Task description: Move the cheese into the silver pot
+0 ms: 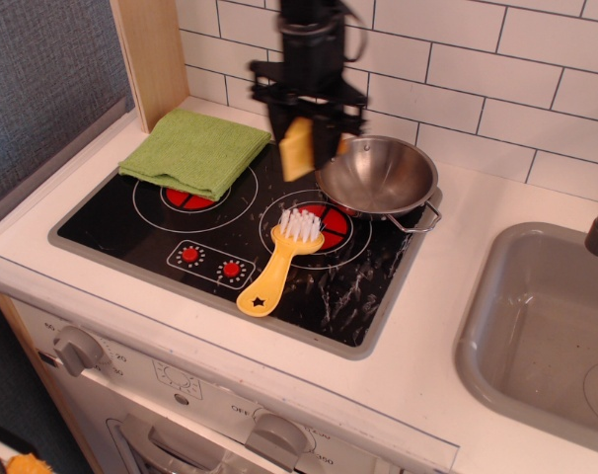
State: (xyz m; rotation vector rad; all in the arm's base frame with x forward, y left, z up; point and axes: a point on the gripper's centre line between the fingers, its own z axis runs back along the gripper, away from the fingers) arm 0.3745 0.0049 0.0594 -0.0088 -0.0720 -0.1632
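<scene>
Nearest us sat the oven knobs point(78, 348); then the black stovetop point(329, 286) with a yellow brush point(276, 265) lying on it; a green cloth point(196, 151) lay folded over the rear left burner; sink point(536, 326) at right. Behind the brush we saw the gripper point(304, 148), jaws clamped on the cheese point(297, 149), held in the air just left of the pot point(376, 176); the pot looked empty. We judged pickup done and the carry nearly done; left to do: shift right over the pot, lower, let go.
</scene>
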